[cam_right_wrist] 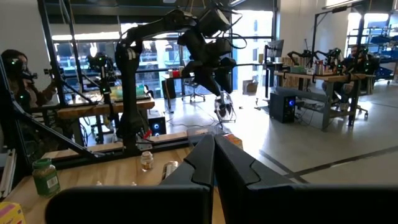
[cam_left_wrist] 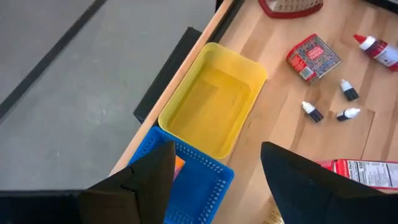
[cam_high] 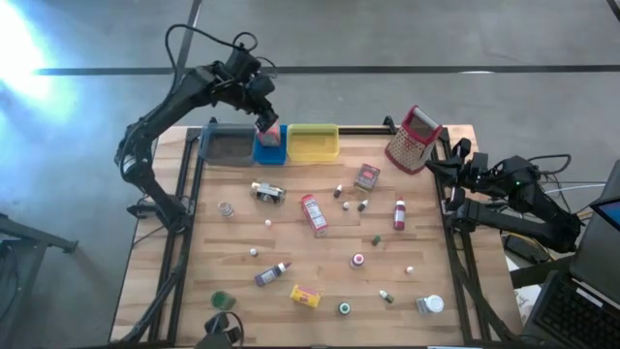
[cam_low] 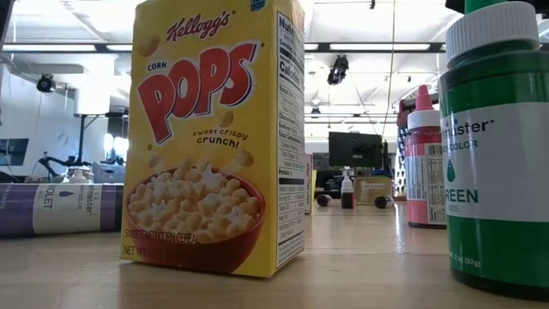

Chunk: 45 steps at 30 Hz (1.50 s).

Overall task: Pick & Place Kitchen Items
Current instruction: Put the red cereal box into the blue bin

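Dark left arm arched over the table's far edge, left gripper (cam_high: 266, 121) held above the blue tray (cam_high: 269, 150), fingers spread and empty, right gripper (cam_high: 455, 174) clenched shut at the right edge, kitchen items (cam_high: 313, 214) scattered across the wooden table (cam_high: 426, 262).

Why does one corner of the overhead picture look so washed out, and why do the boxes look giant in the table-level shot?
High view: strong glare whites out the floor at the upper left corner; the table is evenly lit. Low view: the camera sits right beside the Corn Pops box and green bottle, so they loom large, while the far small bottles look soft. Right wrist view: bright windows backlight the left arm.
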Each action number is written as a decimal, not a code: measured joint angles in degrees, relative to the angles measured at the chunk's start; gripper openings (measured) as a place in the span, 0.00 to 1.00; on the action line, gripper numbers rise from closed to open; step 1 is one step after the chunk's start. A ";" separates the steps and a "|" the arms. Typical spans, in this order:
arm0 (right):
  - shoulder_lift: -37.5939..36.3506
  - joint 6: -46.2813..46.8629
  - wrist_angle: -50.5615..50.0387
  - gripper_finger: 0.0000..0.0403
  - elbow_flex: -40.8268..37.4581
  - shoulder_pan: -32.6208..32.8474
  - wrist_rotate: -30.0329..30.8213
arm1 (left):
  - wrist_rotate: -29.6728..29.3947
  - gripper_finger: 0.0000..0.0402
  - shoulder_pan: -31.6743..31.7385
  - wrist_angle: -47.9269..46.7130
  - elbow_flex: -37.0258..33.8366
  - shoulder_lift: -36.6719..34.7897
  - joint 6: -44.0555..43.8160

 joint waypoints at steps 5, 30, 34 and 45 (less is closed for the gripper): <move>0.00 -0.04 0.00 0.02 -0.01 -0.02 0.02 | -0.21 0.61 0.00 0.27 -1.67 0.02 -0.43; 0.00 -0.05 -0.02 0.02 -0.01 0.00 0.02 | 20.34 0.61 -9.65 8.64 -16.78 0.13 39.61; 0.01 -0.05 -0.01 0.02 0.00 0.00 0.02 | 19.93 0.61 -14.76 9.14 -17.58 0.13 49.08; 0.00 0.00 -0.02 0.02 -0.01 -0.02 0.00 | 17.06 0.61 -17.97 11.82 -22.99 0.02 50.80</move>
